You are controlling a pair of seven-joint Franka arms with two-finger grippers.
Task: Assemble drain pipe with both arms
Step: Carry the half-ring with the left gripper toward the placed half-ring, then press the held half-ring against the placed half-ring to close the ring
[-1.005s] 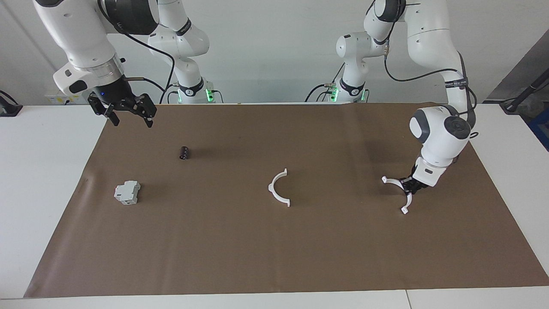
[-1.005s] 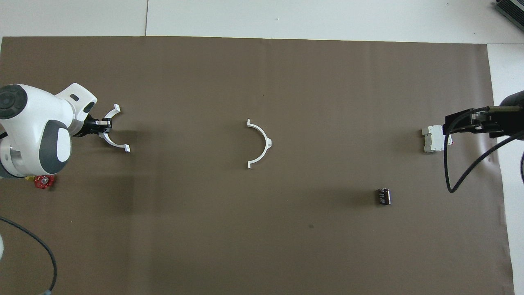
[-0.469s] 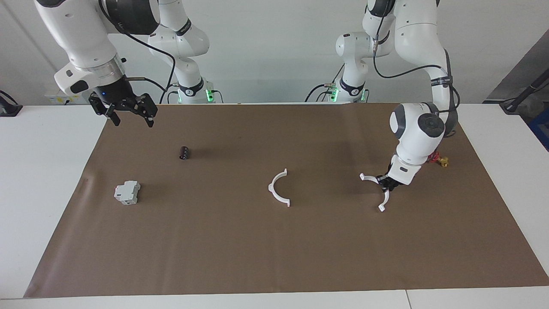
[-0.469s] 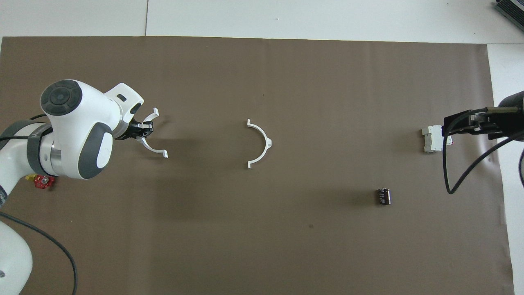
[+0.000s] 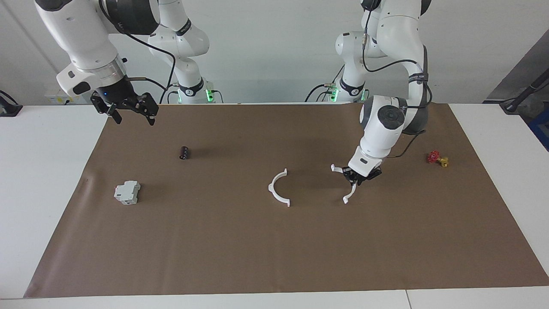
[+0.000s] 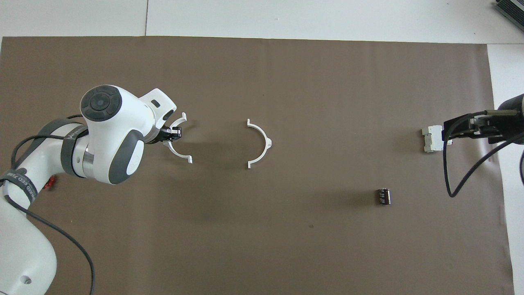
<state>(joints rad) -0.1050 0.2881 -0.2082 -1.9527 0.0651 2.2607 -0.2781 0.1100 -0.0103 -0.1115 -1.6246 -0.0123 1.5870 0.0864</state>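
One white half-ring of the drain pipe (image 5: pixel 278 189) (image 6: pixel 260 143) lies flat in the middle of the brown mat. The other half-ring (image 5: pixel 348 182) (image 6: pixel 179 139) hangs just above the mat beside it, toward the left arm's end, its open side facing the lying piece. My left gripper (image 5: pixel 359 177) (image 6: pixel 174 132) is shut on the middle of that arc. My right gripper (image 5: pixel 131 115) waits open in the air over the mat's corner at the right arm's end; in the overhead view the right gripper (image 6: pixel 470 127) sits by the grey block.
A pale grey boxy block (image 5: pixel 127 192) (image 6: pixel 432 139) and a small black cylinder (image 5: pixel 184 152) (image 6: pixel 383 196) lie toward the right arm's end. A small red and yellow valve (image 5: pixel 437 159) sits on the mat (image 5: pixel 274 249) toward the left arm's end.
My left arm has carried its half-ring steadily across the mat toward the middle piece, uncovering the red valve. The right arm has hardly moved.
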